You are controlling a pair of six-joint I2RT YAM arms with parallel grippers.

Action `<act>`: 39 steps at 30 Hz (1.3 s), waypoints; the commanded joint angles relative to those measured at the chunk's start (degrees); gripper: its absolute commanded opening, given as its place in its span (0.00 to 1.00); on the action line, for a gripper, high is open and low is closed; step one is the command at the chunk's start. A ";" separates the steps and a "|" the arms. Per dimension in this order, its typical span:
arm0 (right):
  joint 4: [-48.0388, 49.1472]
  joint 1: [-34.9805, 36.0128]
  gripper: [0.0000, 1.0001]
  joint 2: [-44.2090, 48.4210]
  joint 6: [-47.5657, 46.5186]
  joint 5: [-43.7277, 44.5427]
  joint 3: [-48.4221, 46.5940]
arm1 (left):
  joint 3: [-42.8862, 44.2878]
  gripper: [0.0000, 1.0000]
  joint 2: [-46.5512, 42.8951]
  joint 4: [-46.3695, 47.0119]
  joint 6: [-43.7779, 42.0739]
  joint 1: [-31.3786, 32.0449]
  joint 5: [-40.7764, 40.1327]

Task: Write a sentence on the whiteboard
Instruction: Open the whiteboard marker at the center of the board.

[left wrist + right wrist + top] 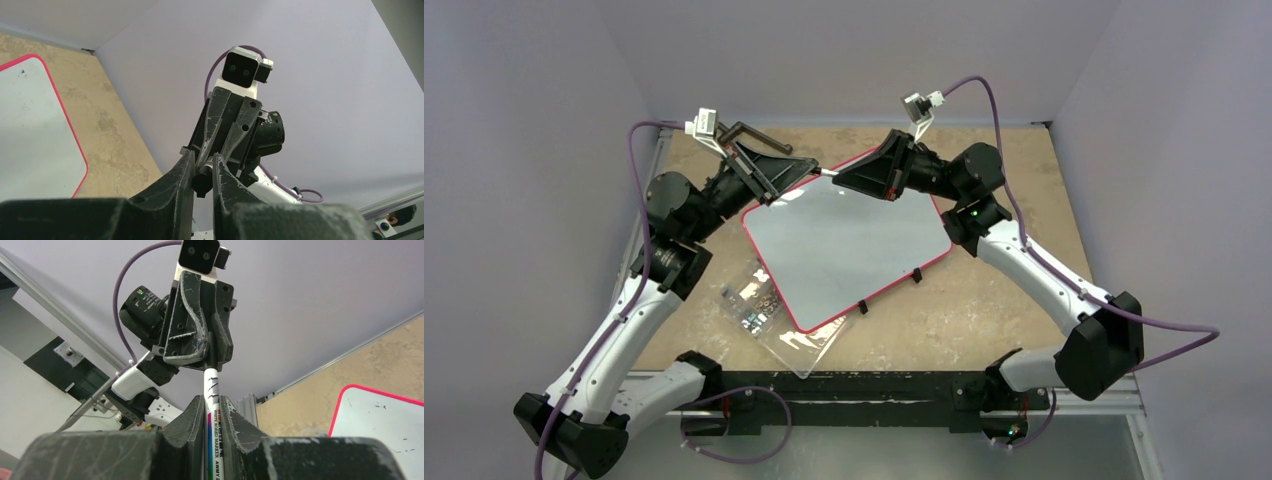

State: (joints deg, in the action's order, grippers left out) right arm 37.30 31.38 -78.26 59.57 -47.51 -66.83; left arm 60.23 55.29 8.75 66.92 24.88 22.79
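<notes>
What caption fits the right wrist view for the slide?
Right gripper holds a white cylindrical whiteboard marker while the left gripper clamps its black cap.

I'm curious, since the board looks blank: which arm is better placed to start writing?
Right. The right gripper holds the marker by its barrel at the whiteboard far edge; the left gripper only pinches the cap.

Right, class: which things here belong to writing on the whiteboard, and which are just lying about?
For the job:
large flat white whiteboard with thin red rim
white plastic whiteboard marker, body in the right gripper, black cap end in the left gripper

Just lying about:
clear plastic box of small metal parts, at the whiteboard's left edge
</notes>
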 commanded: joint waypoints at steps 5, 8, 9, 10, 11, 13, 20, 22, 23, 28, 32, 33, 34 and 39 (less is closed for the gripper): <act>4.20 0.00 0.09 2.23 1.47 1.87 -1.02 | -0.81 0.00 0.17 1.06 -0.56 0.42 0.55; 4.57 0.00 0.11 2.32 1.75 1.89 -0.86 | -0.99 0.00 0.10 1.02 -0.56 0.56 0.34; 4.87 -0.01 0.12 2.32 1.96 1.81 -0.81 | -1.07 0.00 0.09 1.01 -0.60 0.54 0.25; 5.15 0.00 0.13 2.26 2.09 1.80 -0.77 | -1.07 0.00 0.08 1.00 -0.64 0.67 0.18; 5.34 -0.01 0.14 2.31 2.20 1.80 -0.76 | -1.12 0.00 0.09 1.01 -0.64 0.69 0.07; 5.49 -0.02 0.16 2.32 2.34 1.81 -0.76 | -1.16 0.00 0.04 1.01 -0.72 0.84 -0.09; 7.62 -0.01 0.20 2.23 3.51 1.58 -0.45 | -1.32 0.00 -0.24 0.51 -0.91 1.04 -0.77; 8.58 -0.02 0.20 2.14 4.09 1.54 -0.20 | -1.34 0.00 -0.31 0.34 -0.99 1.04 -0.97; 8.94 -0.01 0.20 2.15 4.33 1.46 -0.12 | -1.34 0.00 -0.35 0.33 -1.00 1.11 -0.98; 10.36 0.00 0.20 1.98 5.27 1.37 0.10 | -1.43 0.00 -0.34 0.04 -1.17 1.28 -1.23; 11.36 0.00 0.18 1.97 5.85 1.49 0.30 | -1.52 0.00 -0.40 -0.13 -1.35 1.39 -1.38; 11.41 0.00 0.17 1.89 5.89 1.57 0.32 | -1.52 0.00 -0.36 -0.14 -1.36 1.46 -1.35; 11.59 0.00 0.14 1.87 5.97 1.54 0.34 | -1.52 0.00 -0.33 -0.14 -1.43 1.48 -1.39; 12.15 0.00 0.00 1.96 6.17 1.63 0.94 | -1.52 0.00 -0.29 -0.22 -1.51 1.57 -1.51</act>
State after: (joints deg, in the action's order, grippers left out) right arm 43.09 31.38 -78.26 64.64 -47.05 -65.60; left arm 59.96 54.81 10.24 66.89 26.26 21.80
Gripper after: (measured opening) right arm 0.074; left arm 0.135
